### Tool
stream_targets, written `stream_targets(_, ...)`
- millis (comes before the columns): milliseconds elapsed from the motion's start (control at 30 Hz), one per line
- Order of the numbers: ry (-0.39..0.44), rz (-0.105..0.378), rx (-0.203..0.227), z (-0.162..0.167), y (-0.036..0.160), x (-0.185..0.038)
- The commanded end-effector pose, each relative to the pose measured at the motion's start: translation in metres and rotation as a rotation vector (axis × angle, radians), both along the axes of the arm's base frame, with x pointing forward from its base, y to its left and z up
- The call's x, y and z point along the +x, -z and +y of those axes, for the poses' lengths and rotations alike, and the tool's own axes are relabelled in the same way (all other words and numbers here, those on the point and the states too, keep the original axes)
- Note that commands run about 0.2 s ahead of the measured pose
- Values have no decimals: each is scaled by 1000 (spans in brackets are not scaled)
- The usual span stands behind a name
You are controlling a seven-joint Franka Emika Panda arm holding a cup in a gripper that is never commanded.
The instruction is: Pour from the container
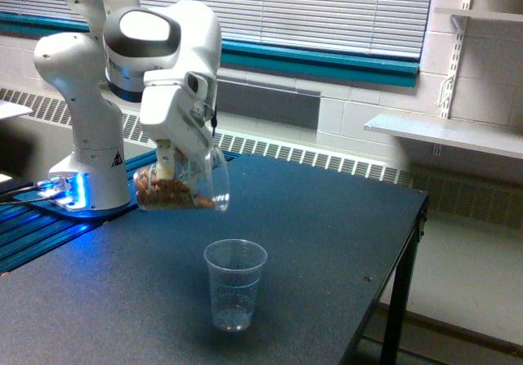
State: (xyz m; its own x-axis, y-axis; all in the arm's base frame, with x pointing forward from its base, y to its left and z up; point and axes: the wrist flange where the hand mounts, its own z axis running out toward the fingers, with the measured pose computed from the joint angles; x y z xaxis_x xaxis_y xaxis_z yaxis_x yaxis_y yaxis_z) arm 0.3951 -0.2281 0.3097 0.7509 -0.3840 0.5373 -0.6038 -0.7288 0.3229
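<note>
You're looking at a glossy white Panda arm (90, 95) with rounded shells, dark grey joint bands, a small triangular base sticker, and blue-lit base plate (69, 195).
</note>
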Motion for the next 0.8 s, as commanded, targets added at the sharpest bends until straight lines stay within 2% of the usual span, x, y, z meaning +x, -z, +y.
stream_targets(33, 5, 38, -17, -1, 9, -4)
stream_targets(800, -62, 146, -69, 18, 23, 10)
